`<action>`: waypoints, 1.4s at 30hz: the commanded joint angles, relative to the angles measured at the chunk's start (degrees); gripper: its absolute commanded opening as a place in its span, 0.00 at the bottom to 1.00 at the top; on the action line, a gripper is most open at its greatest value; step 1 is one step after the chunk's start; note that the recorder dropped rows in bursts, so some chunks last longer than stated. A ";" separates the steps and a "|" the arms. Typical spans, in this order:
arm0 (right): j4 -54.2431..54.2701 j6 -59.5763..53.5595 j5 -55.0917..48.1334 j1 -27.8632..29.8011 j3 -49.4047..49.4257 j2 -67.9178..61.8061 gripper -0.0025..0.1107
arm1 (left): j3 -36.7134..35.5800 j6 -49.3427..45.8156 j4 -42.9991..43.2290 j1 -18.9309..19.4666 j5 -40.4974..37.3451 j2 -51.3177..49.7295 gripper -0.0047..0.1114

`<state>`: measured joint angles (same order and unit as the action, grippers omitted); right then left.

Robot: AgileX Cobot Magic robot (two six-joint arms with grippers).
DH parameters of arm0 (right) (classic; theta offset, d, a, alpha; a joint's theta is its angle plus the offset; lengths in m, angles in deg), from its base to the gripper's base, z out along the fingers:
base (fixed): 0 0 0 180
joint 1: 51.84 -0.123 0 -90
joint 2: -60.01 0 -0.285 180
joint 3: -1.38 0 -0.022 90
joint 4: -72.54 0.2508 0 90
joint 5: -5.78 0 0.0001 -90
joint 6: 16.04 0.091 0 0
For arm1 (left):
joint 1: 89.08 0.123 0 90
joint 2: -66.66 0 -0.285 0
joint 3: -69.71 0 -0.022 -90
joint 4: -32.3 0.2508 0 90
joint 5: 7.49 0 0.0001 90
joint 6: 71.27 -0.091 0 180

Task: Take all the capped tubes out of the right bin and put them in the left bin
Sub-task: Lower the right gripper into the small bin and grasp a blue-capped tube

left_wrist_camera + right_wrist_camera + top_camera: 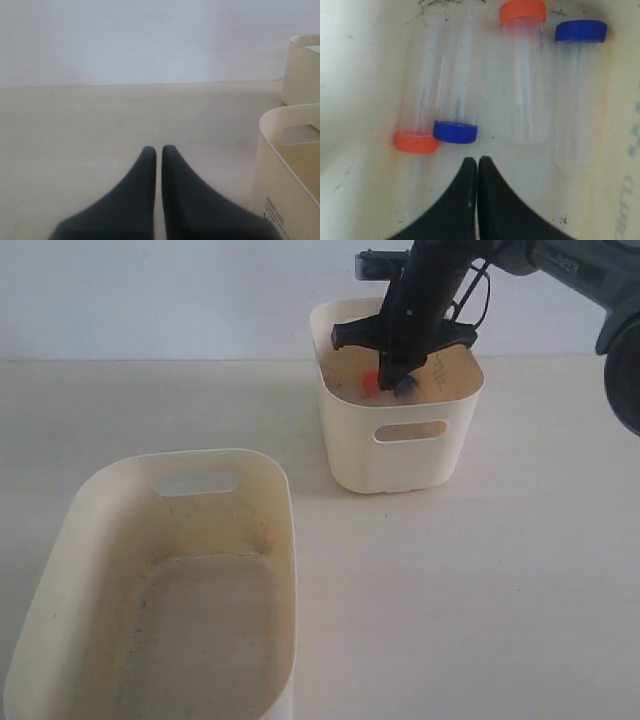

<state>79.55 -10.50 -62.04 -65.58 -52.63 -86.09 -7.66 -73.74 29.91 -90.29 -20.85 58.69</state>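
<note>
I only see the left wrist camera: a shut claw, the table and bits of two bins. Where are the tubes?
Observer: All four capped tubes lie on the floor of the right bin.
Operator: What colour are the caps?
Observer: Two orange caps, two blue caps.
Operator: Is the other claw holding one?
Observer: No. The right claw sits inside that bin, shut, with nothing between its tips.

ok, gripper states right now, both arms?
Left gripper: shut, empty.
Right gripper: shut, empty, down in the right bin by the capped tubes.
</note>
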 commanded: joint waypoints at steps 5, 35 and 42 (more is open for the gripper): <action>1.40 0.48 1.91 0.14 -0.38 -0.26 0.02 | 0.16 0.48 0.10 0.06 0.09 0.19 0.08; 4.97 -1.47 11.44 -0.09 -0.38 -6.99 0.50 | 0.16 0.48 0.10 0.06 0.09 0.19 0.08; 4.90 -1.65 11.84 -0.09 -0.38 -8.87 0.20 | 0.16 0.48 0.10 0.06 0.09 0.19 0.08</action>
<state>84.68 -11.53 -50.79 -65.58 -52.66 -94.62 -7.66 -73.74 29.91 -90.29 -20.85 58.69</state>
